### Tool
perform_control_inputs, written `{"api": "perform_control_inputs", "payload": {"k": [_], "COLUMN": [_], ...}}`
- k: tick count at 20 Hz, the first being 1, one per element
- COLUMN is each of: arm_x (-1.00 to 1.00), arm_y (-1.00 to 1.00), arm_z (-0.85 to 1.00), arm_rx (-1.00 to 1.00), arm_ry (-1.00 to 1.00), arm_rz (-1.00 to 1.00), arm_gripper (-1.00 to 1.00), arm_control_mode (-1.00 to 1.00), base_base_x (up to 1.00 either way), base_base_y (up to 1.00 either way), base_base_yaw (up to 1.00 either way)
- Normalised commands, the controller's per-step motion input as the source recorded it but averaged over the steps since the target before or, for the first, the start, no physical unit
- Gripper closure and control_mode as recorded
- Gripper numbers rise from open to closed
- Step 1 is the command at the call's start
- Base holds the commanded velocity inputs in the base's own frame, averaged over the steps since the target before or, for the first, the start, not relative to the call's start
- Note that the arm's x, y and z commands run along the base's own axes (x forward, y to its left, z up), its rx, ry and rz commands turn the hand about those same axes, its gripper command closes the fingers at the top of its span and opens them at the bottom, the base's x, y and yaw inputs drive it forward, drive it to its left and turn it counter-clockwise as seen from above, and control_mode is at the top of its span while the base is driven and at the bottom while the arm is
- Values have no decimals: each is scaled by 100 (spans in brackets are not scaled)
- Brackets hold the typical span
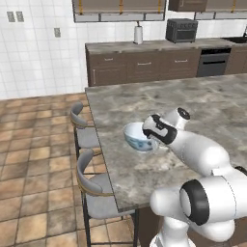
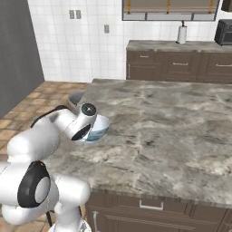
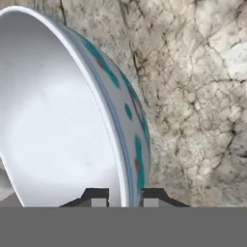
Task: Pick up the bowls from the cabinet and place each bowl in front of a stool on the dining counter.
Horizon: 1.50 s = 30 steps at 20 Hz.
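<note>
Only one bowl (image 1: 139, 136) shows, the white one with the blue-green pattern, and it has nothing in it: the hand view looks into a bare white inside. The pincer (image 3: 124, 198) is clenched on its rim, one fingertip (image 3: 99, 198) inside the wall and the other outside against the painted band. From the left base view the pincer (image 1: 153, 140) grips the bowl's near-right edge, so the bowl sits just ahead and to the left of it, low over the counter (image 1: 193, 111) near that counter's left edge; whether its base touches the stone I cannot tell. In the right base view the bowl (image 2: 99, 128) peeks out from behind the wrist, to its right.

Two stools (image 1: 99, 193) stand along the counter's edge to the left of the pincer: one below and left of it, the second stool (image 1: 83, 126) further up, roughly level with the bowl and nearest to it.

Well beyond the pincer, on the far worktop (image 1: 154, 45), stand one paper roll (image 1: 138, 34) and one dark toaster oven (image 1: 181, 30), with drawer fronts (image 1: 143, 65) beneath. A window with a brown blind is above the roll, and a wall cupboard hangs above the oven.
</note>
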Motion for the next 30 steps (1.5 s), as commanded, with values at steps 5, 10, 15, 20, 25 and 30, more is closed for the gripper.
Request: {"api": "perform_control_inputs", "payload": {"k": [5, 10, 15, 20, 25, 30], "arm_x": [70, 33, 0, -1, -9, -23], "arm_y": [0, 1, -1, -37, -52, -50], "arm_z": [-64, -22, 15, 67, 100, 98], "arm_rx": [4, 1, 0, 0, 0, 0], "arm_ry": [-1, 3, 7, 0, 5, 16], "arm_rz": [1, 3, 0, 0, 0, 0], "arm_gripper": [100, -100, -100, -100, -100, -100], "arm_control_mode": [-100, -100, -100, -100, -100, -100], "base_base_x": [0, 0, 0, 0, 0, 0], "base_base_y": [0, 0, 0, 0, 0, 0], "base_base_yaw": [0, 0, 0, 0, 0, 0]}}
